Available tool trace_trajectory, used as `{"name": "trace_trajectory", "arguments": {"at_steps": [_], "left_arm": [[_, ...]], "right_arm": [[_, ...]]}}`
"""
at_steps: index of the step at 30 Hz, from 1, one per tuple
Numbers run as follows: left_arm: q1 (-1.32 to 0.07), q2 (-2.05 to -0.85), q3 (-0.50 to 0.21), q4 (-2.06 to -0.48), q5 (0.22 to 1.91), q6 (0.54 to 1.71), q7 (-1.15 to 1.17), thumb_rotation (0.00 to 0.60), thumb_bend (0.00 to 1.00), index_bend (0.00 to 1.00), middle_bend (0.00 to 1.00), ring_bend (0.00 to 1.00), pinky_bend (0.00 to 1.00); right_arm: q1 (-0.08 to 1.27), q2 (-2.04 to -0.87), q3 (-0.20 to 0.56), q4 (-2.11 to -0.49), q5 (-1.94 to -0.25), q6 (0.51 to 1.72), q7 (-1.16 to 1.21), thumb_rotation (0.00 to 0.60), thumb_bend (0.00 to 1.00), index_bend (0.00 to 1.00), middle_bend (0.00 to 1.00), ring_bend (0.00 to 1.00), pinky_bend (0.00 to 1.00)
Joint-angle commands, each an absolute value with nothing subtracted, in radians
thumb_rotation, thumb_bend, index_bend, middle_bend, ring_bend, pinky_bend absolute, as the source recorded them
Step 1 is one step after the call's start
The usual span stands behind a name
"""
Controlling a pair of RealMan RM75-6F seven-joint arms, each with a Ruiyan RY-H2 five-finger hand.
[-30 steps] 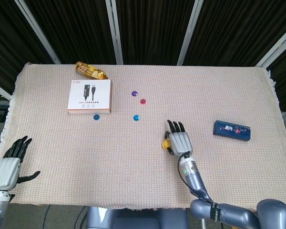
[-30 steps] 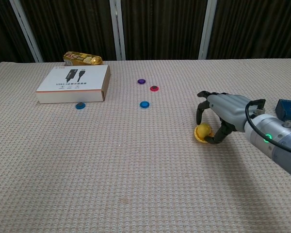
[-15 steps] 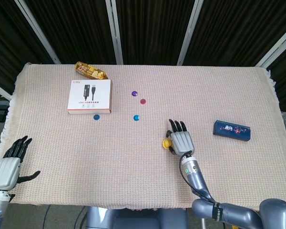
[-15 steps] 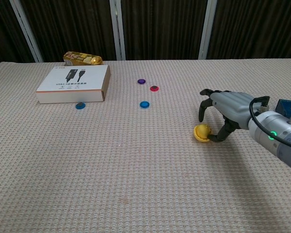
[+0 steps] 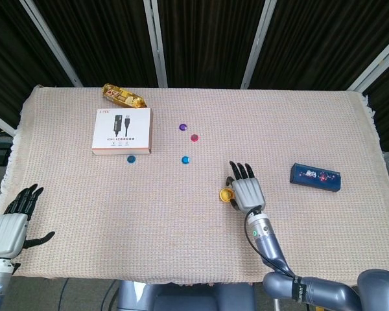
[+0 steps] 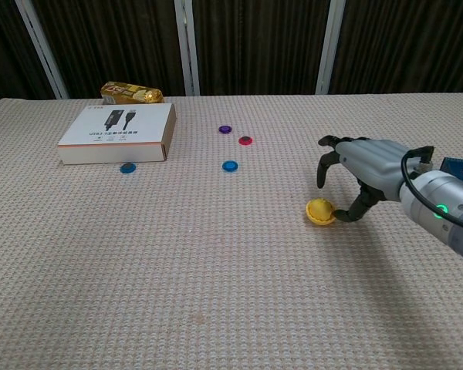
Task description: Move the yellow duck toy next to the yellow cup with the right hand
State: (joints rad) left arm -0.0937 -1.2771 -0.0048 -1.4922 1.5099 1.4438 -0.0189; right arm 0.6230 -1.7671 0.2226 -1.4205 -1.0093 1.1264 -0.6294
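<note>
Where it lay on the woven cloth of the desk [image 5: 324,116], the yellow cup was seen as a small, round shape, glossy on top, with a darker orange edge toward its right side. It was placed right of centre, well apart from the blue disc [image 6: 230,166] and the white box [image 6: 117,132]. The right hand [image 6: 363,173] was arched just beside and over it, fingers spread and curved downward, nothing being gripped; the thumb tip was seen at the cup's right edge, though contact could not be confirmed. Compared with a second earlier, the hand had been drawn slightly up and to the right, so that more of the cup was uncovered, and the cup appeared nudged a little leftward. The left hand [image 5: 11,223] had been kept at the near-left corner, fingers apart and empty.
</note>
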Motion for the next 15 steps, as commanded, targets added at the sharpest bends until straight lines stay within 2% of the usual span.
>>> {"name": "trace_trajectory", "arguments": {"at_steps": [1,4,7,10,13,15], "left_arm": [[-0.094,-1.277,-0.005,-1.491,1.511,1.444,-0.018,0.6,0.0,0.0,0.0,0.0,0.17],[-0.095,-1.278,-0.003,-1.485,1.512,1.441,-0.017,0.6,0.0,0.0,0.0,0.0,0.17],[-0.098,-1.279,-0.001,-1.48,1.516,1.439,-0.01,0.6,0.0,0.0,0.0,0.0,0.17],[-0.099,-1.279,0.002,-1.478,1.526,1.443,0.0,0.6,0.0,0.0,0.0,0.0,0.17],[-0.098,-1.279,0.005,-1.479,1.534,1.447,0.007,0.6,0.0,0.0,0.0,0.0,0.17],[-0.098,-1.278,0.008,-1.48,1.537,1.447,0.011,0.6,0.0,0.0,0.0,0.0,0.17]], "right_arm": [[0.621,-1.754,0.215,-1.43,-1.014,1.136,-0.642,0.6,0.22,0.37,0.0,0.0,0.0],[0.612,-1.719,0.2,-1.453,-1.028,1.153,-0.666,0.6,0.13,0.34,0.0,0.0,0.0],[0.597,-1.66,0.178,-1.493,-1.053,1.184,-0.707,0.6,0.05,0.26,0.0,0.0,0.0],[0.571,-1.594,0.162,-1.553,-1.079,1.226,-0.72,0.6,0.02,0.12,0.0,0.0,0.0],[0.537,-1.518,0.143,-1.623,-1.103,1.267,-0.72,0.6,0.0,0.03,0.0,0.0,0.0],[0.504,-1.446,0.12,-1.687,-1.136,1.306,-0.718,0.6,0.0,0.01,0.0,0.0,0.0]]}}
